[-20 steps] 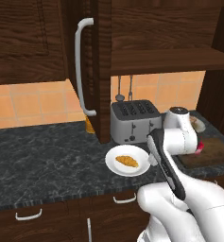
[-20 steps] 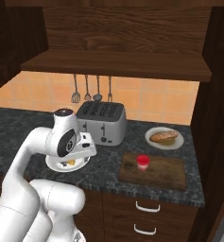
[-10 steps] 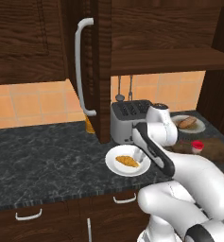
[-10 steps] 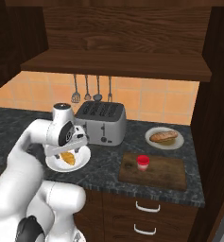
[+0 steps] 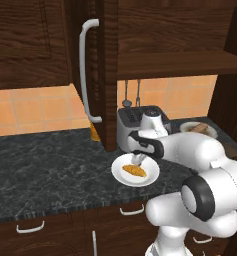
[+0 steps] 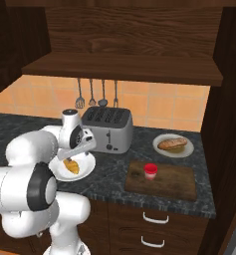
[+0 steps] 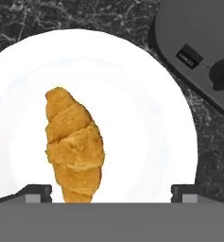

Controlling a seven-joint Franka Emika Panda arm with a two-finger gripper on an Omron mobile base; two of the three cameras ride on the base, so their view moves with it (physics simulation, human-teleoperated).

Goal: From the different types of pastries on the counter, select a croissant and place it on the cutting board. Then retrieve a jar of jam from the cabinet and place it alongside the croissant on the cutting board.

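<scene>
The golden-orange croissant (image 7: 74, 146) lies on a white plate (image 7: 142, 118) on the black counter (image 5: 50, 160). My gripper (image 7: 111, 194) hangs open just above the plate, and the croissant's near end sits between the fingers, close to the left tip. From the base views, the gripper (image 5: 138, 159) (image 6: 69, 159) hovers over the croissant (image 5: 134, 171) (image 6: 71, 166). The jar of jam (image 6: 150, 171) with its red lid stands on the dark cutting board (image 6: 174, 182). The cabinet's white bar handle (image 5: 85, 75) is at the upper left.
A silver toaster (image 6: 107, 129) stands right behind the croissant's plate (image 6: 84, 167) and shows in the hand view's upper right corner (image 7: 203, 47). The longer brownish pastry (image 6: 173, 144) rests on its own plate behind the board. Utensils hang on the tiled wall.
The arm has swung left, away from the cutting board side, and the hand has come down over the croissant's plate. The jar has stayed on the board.
</scene>
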